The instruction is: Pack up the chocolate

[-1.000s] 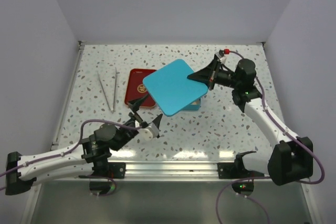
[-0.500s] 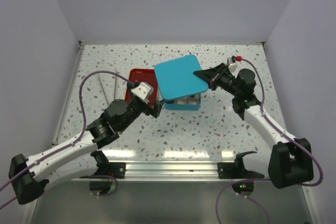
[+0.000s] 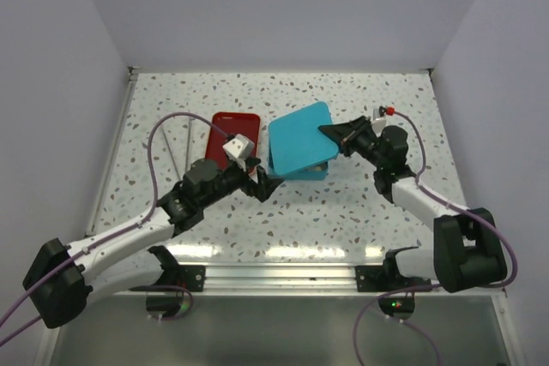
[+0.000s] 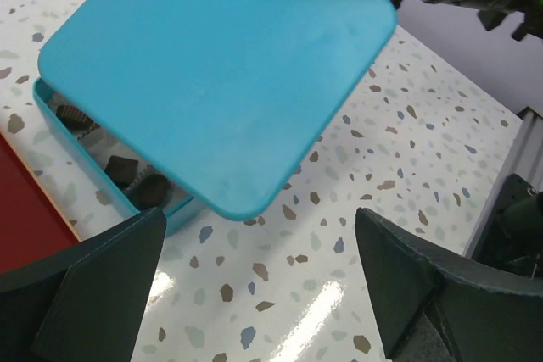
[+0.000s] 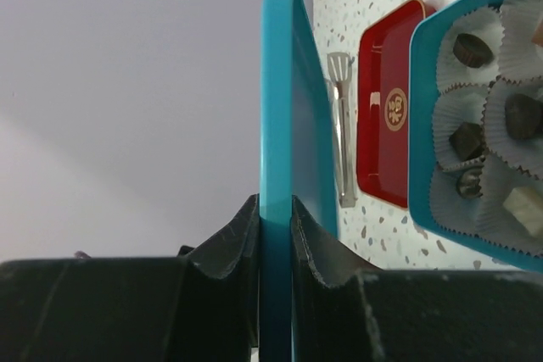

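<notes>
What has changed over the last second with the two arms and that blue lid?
The right gripper, still clamped on the teal lid, has lowered it and holds it tilted just over the tin. The left gripper, open, turned and moved lower by the tin's near left corner. The red tray and tongs have not moved.

teal lid [image 3: 300,137] hiding most of the tin [image 3: 298,175] from above, few chocolates [image 4: 153,188] showing under its edge, red tray [image 3: 225,126] partly behind the left arm [image 3: 206,186]
</notes>
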`<state>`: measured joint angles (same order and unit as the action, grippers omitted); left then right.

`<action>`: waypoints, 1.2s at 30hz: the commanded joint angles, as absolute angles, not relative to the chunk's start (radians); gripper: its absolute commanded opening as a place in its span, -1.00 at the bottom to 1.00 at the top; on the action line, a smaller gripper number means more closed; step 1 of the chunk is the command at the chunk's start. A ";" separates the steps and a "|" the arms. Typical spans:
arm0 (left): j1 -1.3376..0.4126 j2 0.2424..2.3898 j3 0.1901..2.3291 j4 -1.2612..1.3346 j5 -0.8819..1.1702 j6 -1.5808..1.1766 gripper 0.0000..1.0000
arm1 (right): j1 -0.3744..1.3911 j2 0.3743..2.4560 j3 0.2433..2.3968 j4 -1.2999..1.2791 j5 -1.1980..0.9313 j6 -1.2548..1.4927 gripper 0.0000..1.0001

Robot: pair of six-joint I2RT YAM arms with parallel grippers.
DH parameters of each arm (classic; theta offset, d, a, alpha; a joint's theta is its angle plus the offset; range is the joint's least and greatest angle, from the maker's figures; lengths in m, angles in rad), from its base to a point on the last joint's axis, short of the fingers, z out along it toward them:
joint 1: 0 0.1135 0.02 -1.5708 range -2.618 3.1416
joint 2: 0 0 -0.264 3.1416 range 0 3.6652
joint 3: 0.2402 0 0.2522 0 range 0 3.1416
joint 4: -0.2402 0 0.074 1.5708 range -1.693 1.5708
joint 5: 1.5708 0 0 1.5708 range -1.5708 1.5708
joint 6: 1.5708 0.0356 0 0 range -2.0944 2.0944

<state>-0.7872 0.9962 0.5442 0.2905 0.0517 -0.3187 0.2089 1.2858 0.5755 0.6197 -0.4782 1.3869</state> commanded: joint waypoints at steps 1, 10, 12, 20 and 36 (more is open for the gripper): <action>-0.776 0.950 0.529 0.357 0.199 -0.284 0.99 | 0.198 1.307 0.594 0.764 -0.443 1.393 -1.00; -0.605 1.009 0.505 0.345 0.248 -0.506 0.95 | 0.193 1.316 0.565 0.825 -0.451 1.410 -1.00; -0.556 1.054 0.496 0.477 0.310 -0.621 0.88 | 0.192 1.312 0.560 0.827 -0.449 1.411 -1.00; -0.545 1.256 0.659 0.467 0.307 -0.721 0.29 | 0.192 1.286 0.551 0.822 -0.443 1.416 -1.00; -0.546 1.388 0.747 0.402 0.202 -0.706 0.30 | 0.193 1.302 0.477 0.965 -0.456 1.502 -1.00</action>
<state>-0.5499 1.3670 0.7013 0.4019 0.2161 -0.6964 0.1951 1.3087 0.4881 0.8333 -0.4625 1.4532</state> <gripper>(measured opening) 0.657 0.174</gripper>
